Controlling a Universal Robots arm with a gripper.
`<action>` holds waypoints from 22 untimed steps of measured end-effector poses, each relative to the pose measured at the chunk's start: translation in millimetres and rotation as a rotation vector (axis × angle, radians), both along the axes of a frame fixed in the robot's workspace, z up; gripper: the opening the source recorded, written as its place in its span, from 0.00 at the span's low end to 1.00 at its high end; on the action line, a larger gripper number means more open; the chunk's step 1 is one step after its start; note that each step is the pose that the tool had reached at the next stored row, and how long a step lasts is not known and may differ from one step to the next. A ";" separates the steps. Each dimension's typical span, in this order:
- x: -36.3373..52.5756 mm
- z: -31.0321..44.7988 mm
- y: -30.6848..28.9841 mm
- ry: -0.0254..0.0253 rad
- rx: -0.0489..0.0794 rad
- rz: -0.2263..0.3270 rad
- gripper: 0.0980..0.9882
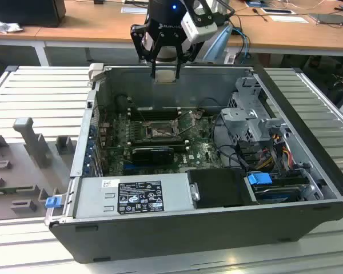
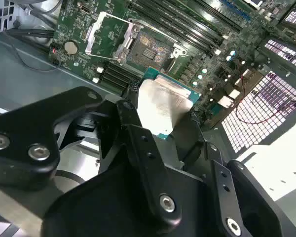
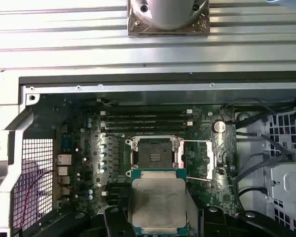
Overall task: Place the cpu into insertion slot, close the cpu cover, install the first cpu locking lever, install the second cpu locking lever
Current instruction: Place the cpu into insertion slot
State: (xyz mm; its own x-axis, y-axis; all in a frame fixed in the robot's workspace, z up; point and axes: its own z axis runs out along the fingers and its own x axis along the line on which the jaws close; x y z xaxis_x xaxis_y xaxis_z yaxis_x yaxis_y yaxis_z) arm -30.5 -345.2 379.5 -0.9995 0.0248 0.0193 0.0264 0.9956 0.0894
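Custody of the small flat pale tan-silver square cpu (image 3: 159, 202) is being confirmed: it is being gripped by the closed black gripper (image 1: 165, 74), well above the square black-and-metal insertion slot (image 3: 155, 153), edges seemingly parallel to the slot's. The thin grey-metal cpu cover (image 2: 129, 42) is being shown swung open beside that slot.

The cpu (image 1: 166, 76), a flat, pale tan-silver square with a green rim, is clamped in the tool (image 1: 165, 72) at the upper middle of the exterior view, in front of the case's far wall and well apart from the board. The insertion slot (image 1: 158, 132), a square black-and-metal socket, lies bare at the middle of the green motherboard, near frame centre. The cpu cover (image 3: 217, 158), a thin grey-metal frame, stands swung open just beside the slot.
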 end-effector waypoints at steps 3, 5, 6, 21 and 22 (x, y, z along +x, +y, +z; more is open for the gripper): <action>0.0 0.0 0.0 0.0001 0.000 -0.011 0.48; 0.0 0.0 0.0 0.0001 0.000 -0.025 0.48; 0.0 0.0 0.0 0.0001 0.000 -0.029 0.48; 0.0 0.0 0.0 0.0001 0.000 -0.117 0.48; 0.0 0.0 0.0 0.0001 0.000 -0.121 0.48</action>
